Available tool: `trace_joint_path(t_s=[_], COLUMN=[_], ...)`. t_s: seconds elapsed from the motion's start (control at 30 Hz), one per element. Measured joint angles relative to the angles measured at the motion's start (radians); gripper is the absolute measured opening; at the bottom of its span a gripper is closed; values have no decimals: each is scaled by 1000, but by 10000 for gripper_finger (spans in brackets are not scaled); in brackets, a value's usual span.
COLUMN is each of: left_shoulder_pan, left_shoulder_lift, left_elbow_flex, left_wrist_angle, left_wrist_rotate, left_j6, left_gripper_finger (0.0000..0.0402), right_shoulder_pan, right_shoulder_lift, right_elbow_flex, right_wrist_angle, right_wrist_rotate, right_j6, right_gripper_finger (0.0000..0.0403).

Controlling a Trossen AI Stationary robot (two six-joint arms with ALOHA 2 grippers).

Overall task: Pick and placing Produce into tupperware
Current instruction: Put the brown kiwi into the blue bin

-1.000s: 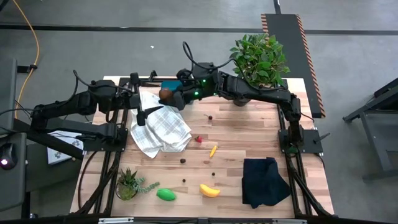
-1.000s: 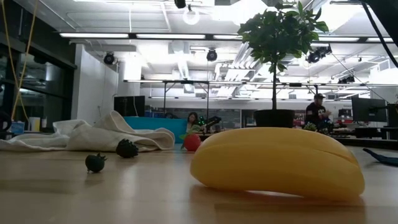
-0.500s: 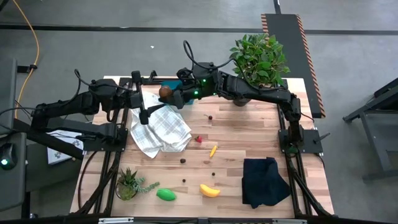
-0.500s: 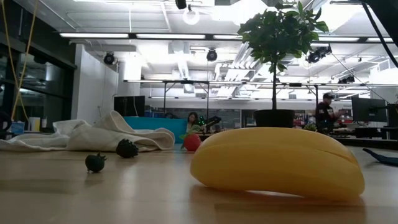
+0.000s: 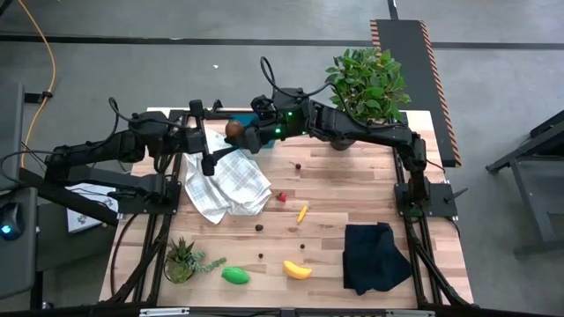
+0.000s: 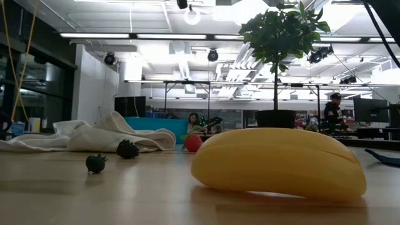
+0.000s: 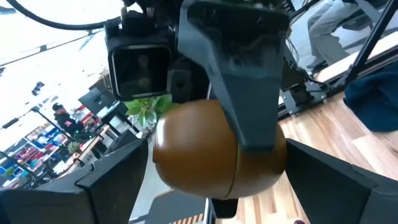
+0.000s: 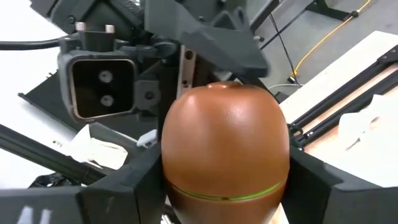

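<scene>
While no writing is legible, the high view shows the right end effector [image 5: 238, 134] gripping the brown kiwi [image 5: 233, 131] just beside the teal tupperware [image 5: 242, 119], left end effector [image 5: 208, 165] spread, empty, over the checked cloth [image 5: 227, 185]; plank bench [image 5: 326, 255]. Low view: glossy banana [image 6: 279, 161], two dark berries [image 6: 96, 162], an open workshop behind. Right wrist view: smooth, egg-shaped kiwi with a green seam, clamped.

Light: we see bright ceiling lamps [image 6: 191, 15] glaring white high overhead.
Shadows: soft under the banana [image 6: 279, 164].
Focus: the kiwi [image 8: 226, 149] looms close, with small glints on its skin.
Overhead: evenly lit.
</scene>
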Motion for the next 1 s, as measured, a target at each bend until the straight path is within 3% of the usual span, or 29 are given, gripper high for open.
trace_joint_path(t_s=[0.8,1.0], left_shoulder_pan=[1,1], left_shoulder_lift=[12,12], left_elbow_flex=[0,0], left_wrist_angle=[-1,-1], left_wrist_rotate=[29,29], left_j6=[-10,-10], left_gripper_finger=[353,327], right_shoulder_pan=[0,0], right_shoulder_lift=[0,0], right_elbow_flex=[0,0], right_wrist_angle=[-2,-2], right_wrist_rotate=[-1,-1], right_j6=[0,0], right_gripper_finger=[230,230])
